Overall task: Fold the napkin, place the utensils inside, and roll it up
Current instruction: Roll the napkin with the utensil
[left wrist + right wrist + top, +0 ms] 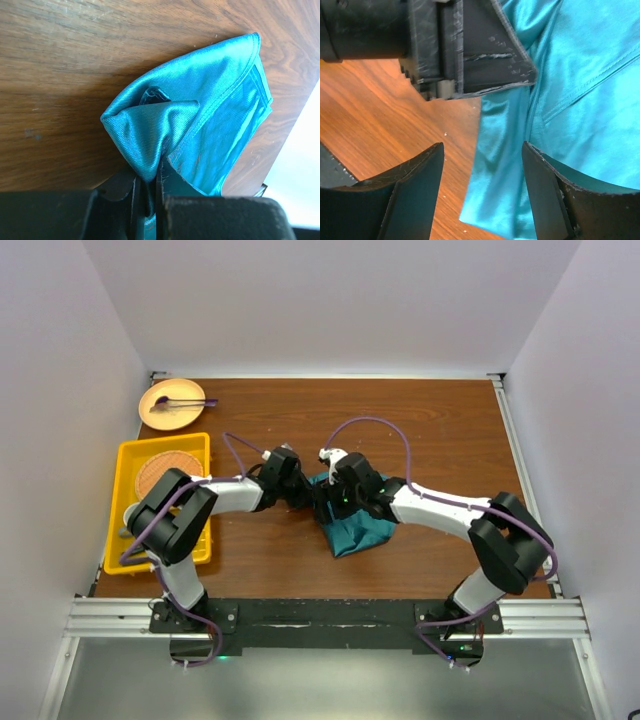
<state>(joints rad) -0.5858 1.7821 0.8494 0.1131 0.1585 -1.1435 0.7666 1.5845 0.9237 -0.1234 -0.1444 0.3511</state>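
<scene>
- The napkin (352,532) is seen bunched in a folded heap near the middle of the table (440,420), where the two arms meet.
- A raised fold of it is pinched by the left gripper (146,200). The fingers are drawn almost together with cloth caught between them, and the rest is spread on the wood beyond.
- The right gripper (482,187) is held wide apart and nothing is gripped. A hemmed edge of the napkin lies between its fingers.
- In the right wrist view the left gripper is seen close by, at the cloth's edge.
- A yellow tray (125,455) holding a round woven mat (165,472) is set at the table's left side. A dish (146,412) with purple-handled utensils (186,401) is placed behind it.
</scene>
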